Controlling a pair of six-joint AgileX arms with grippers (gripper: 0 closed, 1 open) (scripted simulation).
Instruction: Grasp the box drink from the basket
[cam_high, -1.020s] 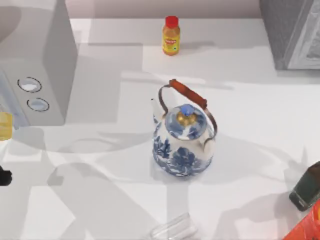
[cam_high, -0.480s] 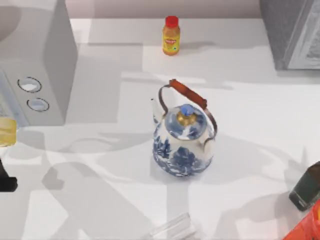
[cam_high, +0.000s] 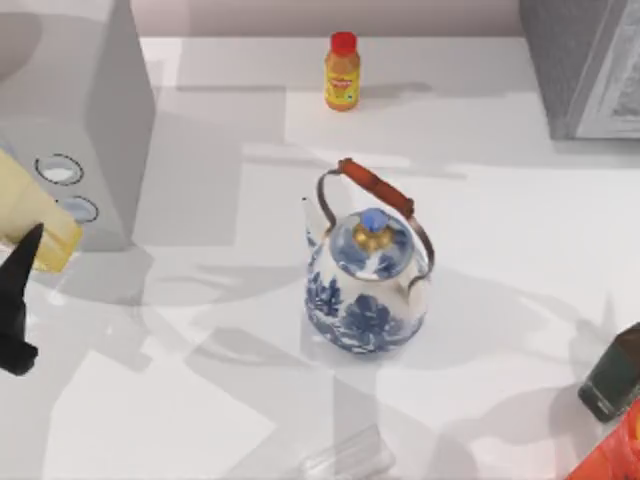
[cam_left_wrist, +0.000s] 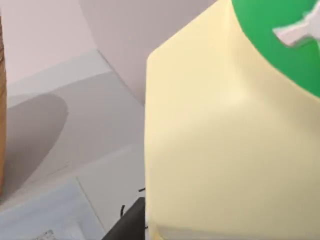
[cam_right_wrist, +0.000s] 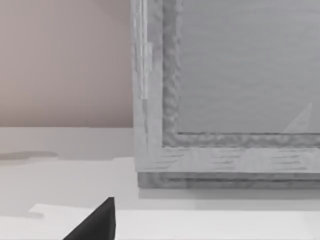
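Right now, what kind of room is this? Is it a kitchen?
Probably a kitchen counter, in a rendered scene. A blue-and-white kettle stands mid-table, a grey appliance with two round knobs, perhaps a microwave, sits at the left, and a small orange bottle stands at the back.

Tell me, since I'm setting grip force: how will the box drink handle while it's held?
The box drink looks smooth-walled, so probably slippery. It sits tilted by the left gripper, so it may swing. Its broad flat faces likely dent if squeezed hard.
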